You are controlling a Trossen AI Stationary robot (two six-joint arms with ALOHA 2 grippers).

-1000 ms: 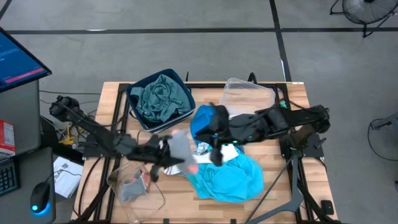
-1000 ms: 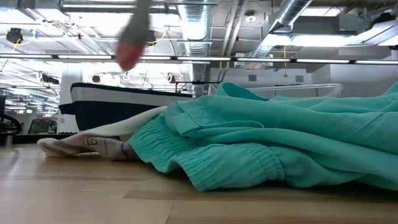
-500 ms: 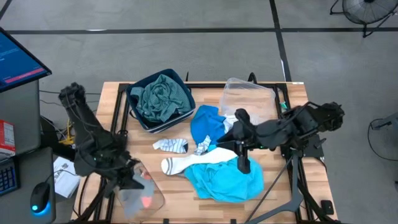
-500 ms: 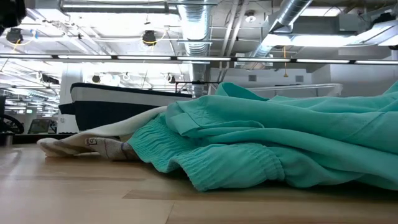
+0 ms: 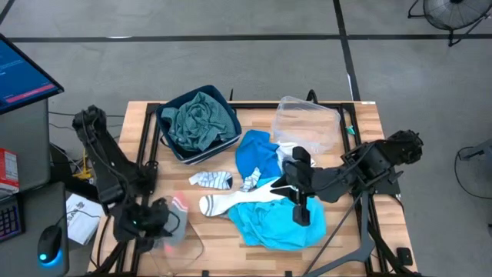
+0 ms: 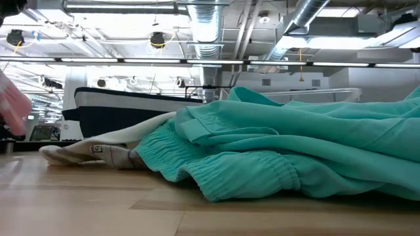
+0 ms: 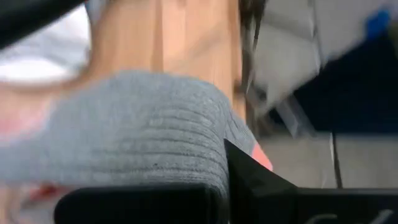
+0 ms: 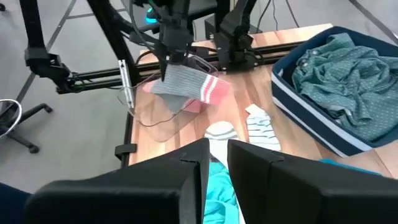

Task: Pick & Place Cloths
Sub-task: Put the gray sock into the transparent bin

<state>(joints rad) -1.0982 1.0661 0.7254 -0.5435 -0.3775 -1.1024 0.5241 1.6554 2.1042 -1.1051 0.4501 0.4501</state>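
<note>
L gripper (image 8: 169,48), jaws pinching the grey-and-coral sock (image 8: 186,84), has swung from desk centre to over the clear tub (image 8: 163,113) (front-left corner) — drop looks imminent. R gripper (image 5: 301,215), jaws near-closed, empty, now hangs over the turquoise top (image 5: 277,219).

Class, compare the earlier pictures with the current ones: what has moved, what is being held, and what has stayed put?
The left gripper carried the grey-and-coral sock from mid-table to above the clear tub at the left front corner, still shut on it. The right gripper swung back over the turquoise top. Bin, shirt and white socks stayed put.
</note>
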